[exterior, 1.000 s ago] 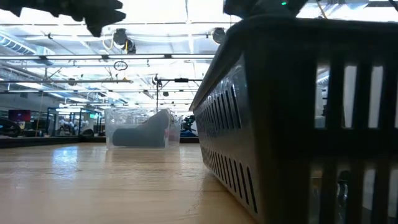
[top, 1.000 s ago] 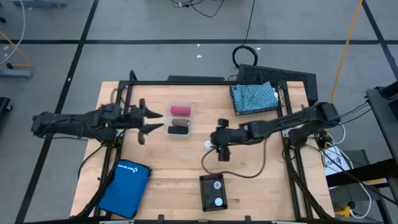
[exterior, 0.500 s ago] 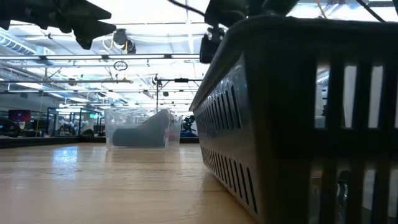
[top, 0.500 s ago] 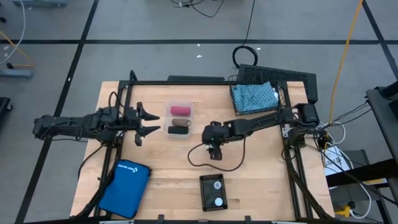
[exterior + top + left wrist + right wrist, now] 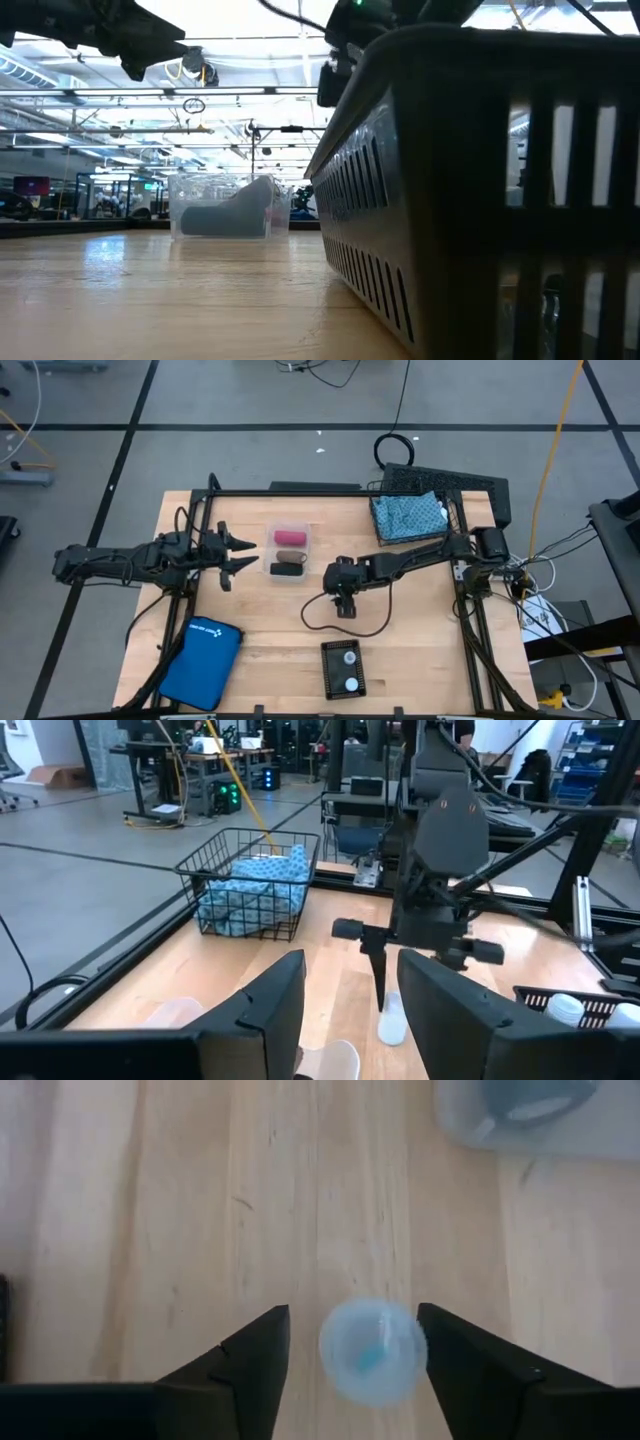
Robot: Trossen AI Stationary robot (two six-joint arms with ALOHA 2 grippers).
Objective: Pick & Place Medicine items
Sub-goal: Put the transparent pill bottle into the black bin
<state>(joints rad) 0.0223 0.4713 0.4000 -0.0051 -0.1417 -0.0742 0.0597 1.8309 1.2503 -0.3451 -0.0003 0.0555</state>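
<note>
- My right gripper (image 5: 342, 600) hangs over the middle of the bench, pointing down at a slant, fingers (image 5: 250, 1370) spread wide on either side of a white vial (image 5: 372, 1350) that stands on the wood beneath; I can't tell whether either finger touches it.
- My left gripper (image 5: 236, 555) waits near the bench's left edge, fingers parted, gripping nothing, its tips aimed at the clear tray (image 5: 289, 554).
- That tray sits a little toward the far edge from centre and holds the pink block (image 5: 291, 537), the brown block (image 5: 289, 554) and the black block (image 5: 287, 570), in a row from far to near.
- The teal pouch (image 5: 409, 514) lies in the wire basket (image 5: 385, 532) at the far right corner.
- Two more vials (image 5: 349, 670) rest in the black slotted basket (image 5: 329, 682) by the near edge.
- The blue zip case (image 5: 201, 662) lies at the near left corner.
</note>
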